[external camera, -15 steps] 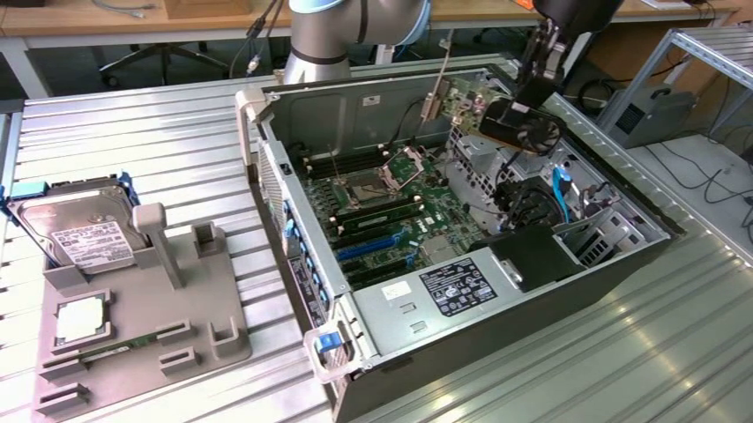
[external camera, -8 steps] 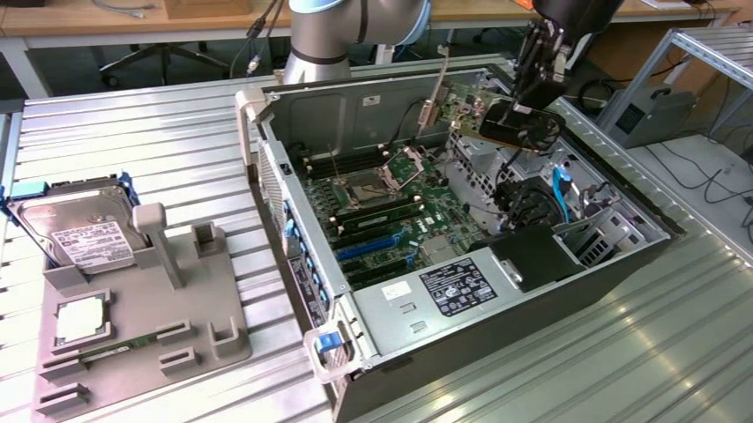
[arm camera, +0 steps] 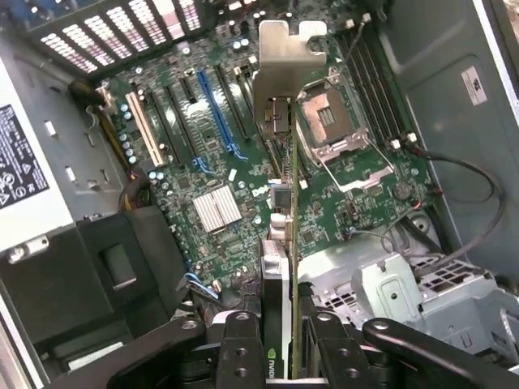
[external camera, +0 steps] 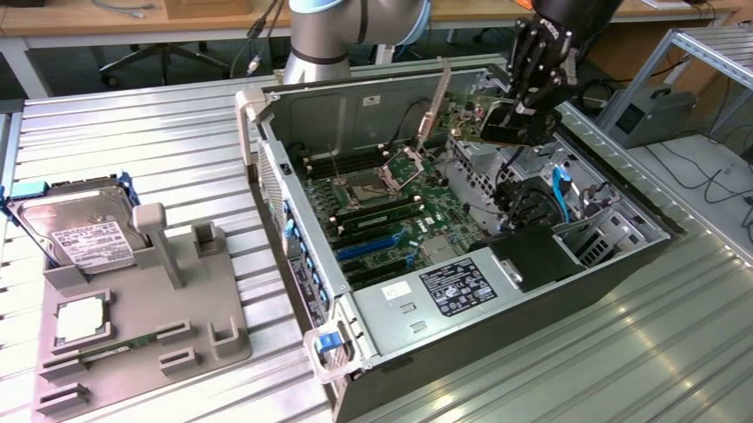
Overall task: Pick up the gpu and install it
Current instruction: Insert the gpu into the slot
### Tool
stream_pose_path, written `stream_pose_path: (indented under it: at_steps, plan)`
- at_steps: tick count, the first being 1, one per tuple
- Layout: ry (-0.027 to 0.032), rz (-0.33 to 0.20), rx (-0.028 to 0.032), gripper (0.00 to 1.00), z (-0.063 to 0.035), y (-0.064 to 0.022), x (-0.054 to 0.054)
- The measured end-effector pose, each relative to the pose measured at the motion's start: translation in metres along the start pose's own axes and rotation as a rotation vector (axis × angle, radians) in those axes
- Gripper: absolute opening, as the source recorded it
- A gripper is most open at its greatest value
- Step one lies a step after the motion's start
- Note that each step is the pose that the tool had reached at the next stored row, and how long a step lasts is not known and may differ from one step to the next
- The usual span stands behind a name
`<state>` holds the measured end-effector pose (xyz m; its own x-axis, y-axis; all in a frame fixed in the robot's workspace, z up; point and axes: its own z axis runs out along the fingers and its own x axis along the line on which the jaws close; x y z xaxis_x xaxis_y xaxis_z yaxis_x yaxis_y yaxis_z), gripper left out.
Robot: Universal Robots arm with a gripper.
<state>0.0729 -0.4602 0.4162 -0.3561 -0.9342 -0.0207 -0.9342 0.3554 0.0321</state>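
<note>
Fingers [arm camera: 241,350] pinch the gpu [arm camera: 278,251] on edge, held up over the open computer case [external camera: 353,361].

In the wrist view the two black fingers press on both faces of the gpu at its near end. Its silver bracket [arm camera: 280,65] is at the far end, and the card hangs above the green motherboard [arm camera: 219,211], between the blue slot [arm camera: 215,113] and the open CPU socket [arm camera: 328,121], not seated in any slot. In the exterior view the gpu [external camera: 500,130] is high at the case's far side, towards the exterior view's right. The case lies on its side on the metal bench [external camera: 153,132]. On the exterior view's left, a grey fixture [external camera: 153,335] holds a hard drive [external camera: 77,233] and a memory stick [external camera: 118,345], well apart from the case.
</note>
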Motion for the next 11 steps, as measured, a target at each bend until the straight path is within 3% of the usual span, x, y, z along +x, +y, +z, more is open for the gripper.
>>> stream_pose_path:
  at_steps: [6,11]
  plan:
    - [0.0035,-0.111,-0.0023,0.27,0.0004,0.0001,-0.0002]
    - [0.0080,-0.247,-0.0051,0.27,0.0007,0.0002,-0.0005]
